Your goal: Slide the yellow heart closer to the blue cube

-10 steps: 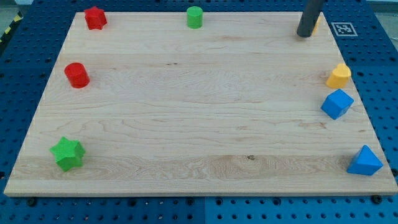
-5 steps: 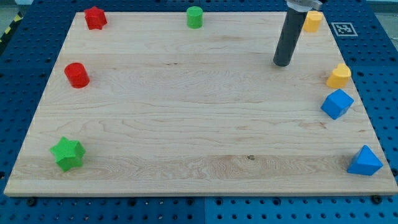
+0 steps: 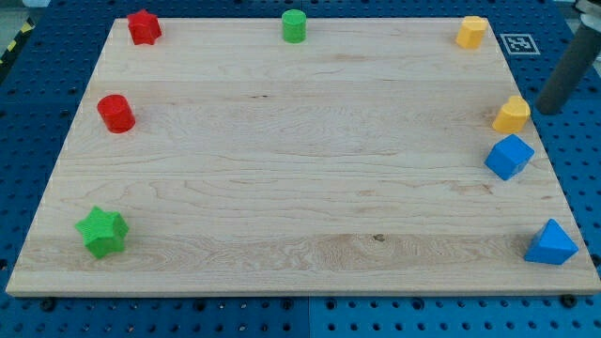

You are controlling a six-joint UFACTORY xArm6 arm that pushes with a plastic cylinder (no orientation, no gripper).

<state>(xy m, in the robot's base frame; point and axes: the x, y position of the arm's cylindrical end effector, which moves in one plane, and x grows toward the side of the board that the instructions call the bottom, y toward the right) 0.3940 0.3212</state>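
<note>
I see a pale wooden board (image 3: 300,188) lying on a blue pegboard table (image 3: 577,188), with small coloured plastic blocks scattered near its edges. My tool is a straight dark rod with nothing to open or close; my tip (image 3: 547,111) sits just past the board's right edge, close beside the small yellow heart-shaped block (image 3: 512,115) on its right and slightly toward the view's top. I cannot tell whether they touch — a thin gap seems to show.

The yellow heart rests at the right edge of the board, and the blue cube-shaped block (image 3: 508,156) sits just below it in the view, near but apart.

I judge the task largely undone as far as contact goes: the heart is already near the cube, yet a gap remains to close — a short push toward the view's bottom would do it.

Elsewhere: a second yellow block (image 3: 471,31) at the top right, a blue pyramid-like block (image 3: 550,243) at the bottom right, a green cylinder (image 3: 294,25) top centre, a red star-like block (image 3: 144,26) top left, a red cylinder (image 3: 116,113) at the left, and a green star (image 3: 102,232) bottom left.
</note>
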